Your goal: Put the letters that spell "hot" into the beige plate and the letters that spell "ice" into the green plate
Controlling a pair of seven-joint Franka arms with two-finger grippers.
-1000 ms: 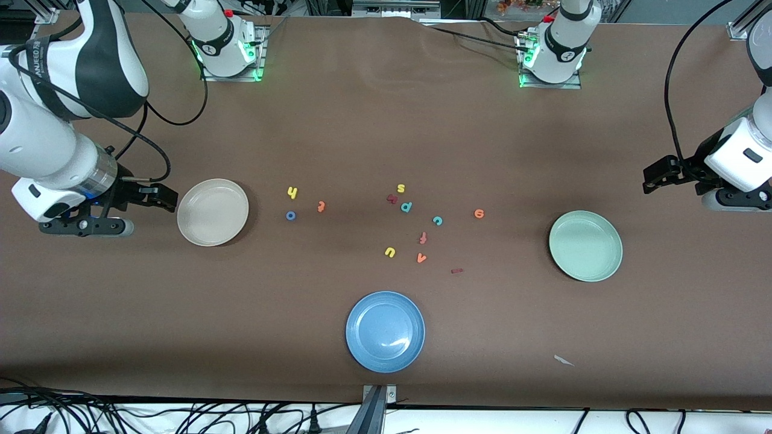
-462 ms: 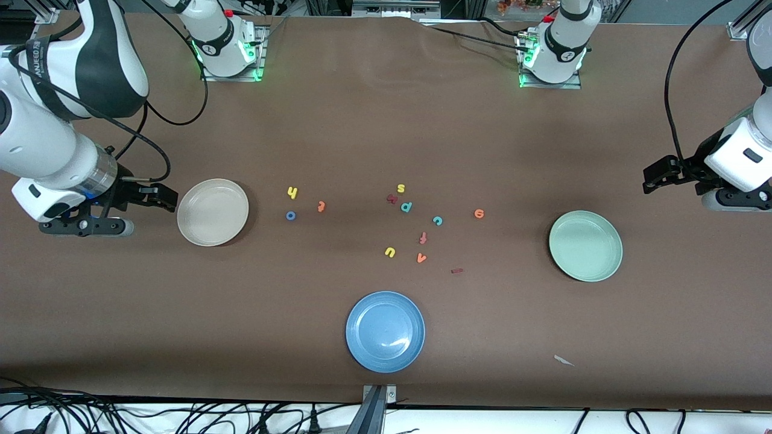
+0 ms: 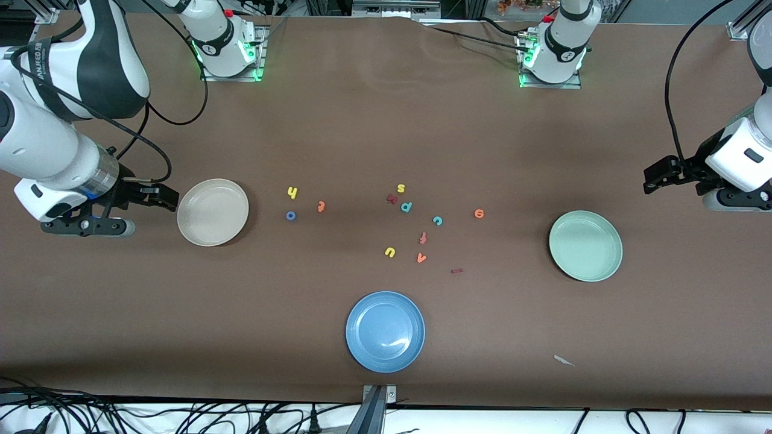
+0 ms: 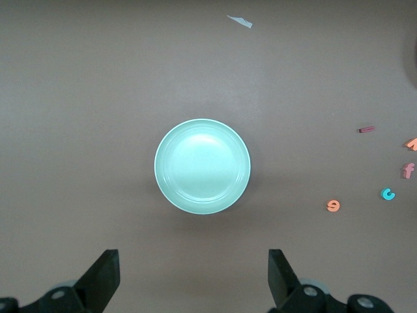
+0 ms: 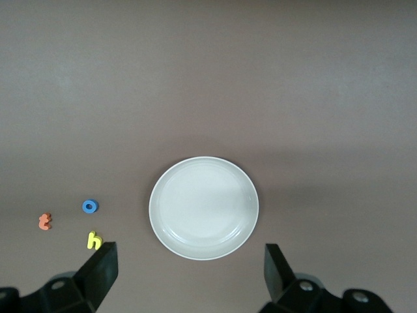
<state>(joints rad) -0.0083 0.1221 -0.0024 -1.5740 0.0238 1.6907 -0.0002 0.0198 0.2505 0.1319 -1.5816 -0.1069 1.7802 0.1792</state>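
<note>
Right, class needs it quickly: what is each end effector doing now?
Left end effector: open, empty, near the green plate.
Right end effector: open, empty, near the beige plate.

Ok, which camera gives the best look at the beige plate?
The right wrist view: the beige plate sits whole and large, seen from above. The front view shows it whole but smaller, toward the right arm's end. The left wrist view does not show it.

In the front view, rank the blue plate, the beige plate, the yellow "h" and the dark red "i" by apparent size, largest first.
1. Blue plate, though it lies nearest the camera, so its edge over the beige one is unsure.
2. Beige plate.
3. Yellow "h".
4. Dark red "i".
</note>
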